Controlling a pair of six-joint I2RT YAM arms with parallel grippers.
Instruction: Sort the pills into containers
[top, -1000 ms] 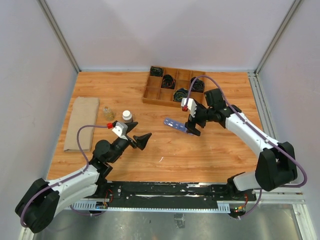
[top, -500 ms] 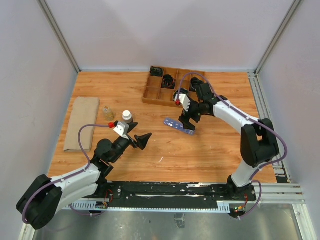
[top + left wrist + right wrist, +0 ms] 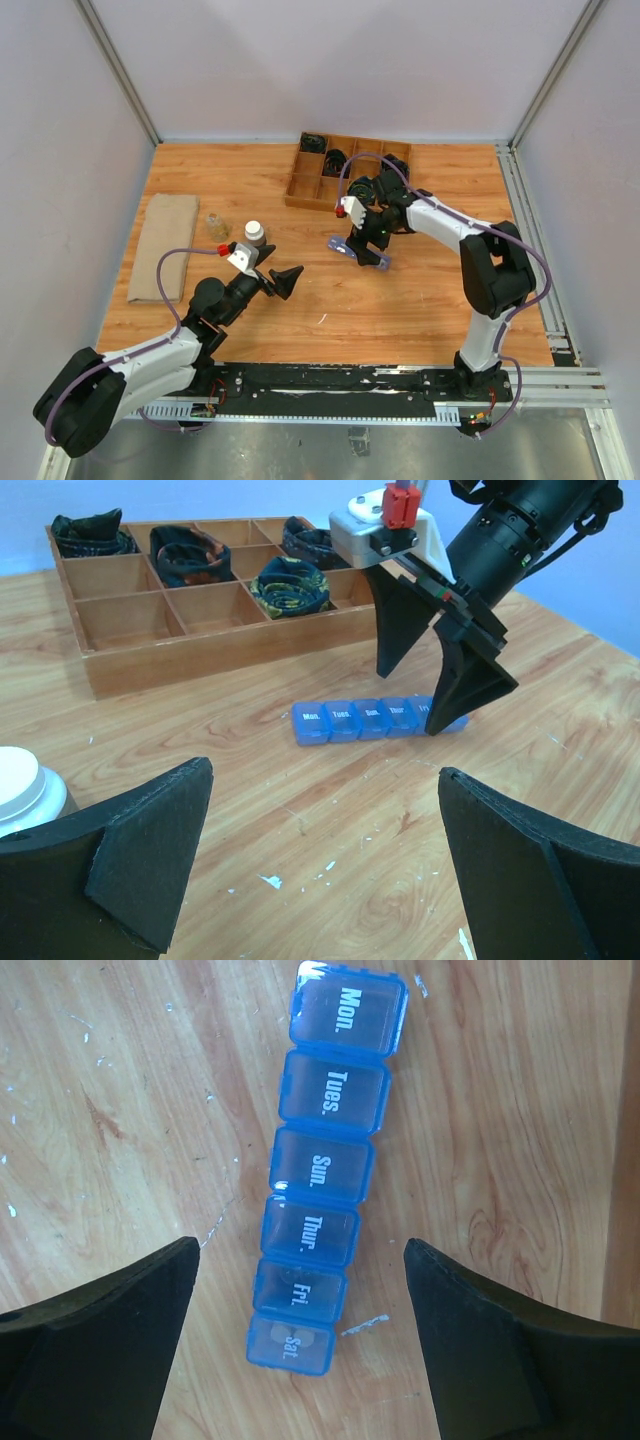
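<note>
The translucent-blue pill organizer (image 3: 325, 1175) lies flat on the wood with all lids shut, labelled Mon, Tues, Sun, Thur, Fri, Sat. Two pale pills show through the Sat lid (image 3: 287, 1336). It also shows in the top view (image 3: 357, 250) and the left wrist view (image 3: 375, 720). My right gripper (image 3: 300, 1345) is open and hangs over the strip's Fri and Sat end, one finger on each side, not touching it. It shows in the top view (image 3: 366, 236) too. My left gripper (image 3: 325, 865) is open and empty, well above bare wood well short of the strip.
A wooden divided tray (image 3: 345, 171) with rolled-up dark patterned cloths stands behind the organizer. A white-capped bottle (image 3: 255, 232) and a small clear bottle (image 3: 216, 226) stand near my left gripper. A brown cloth (image 3: 165, 246) lies at the left.
My right arm has swung left and in, bringing its open gripper from the strip's right end to over the strip. The left arm has barely moved.
</note>
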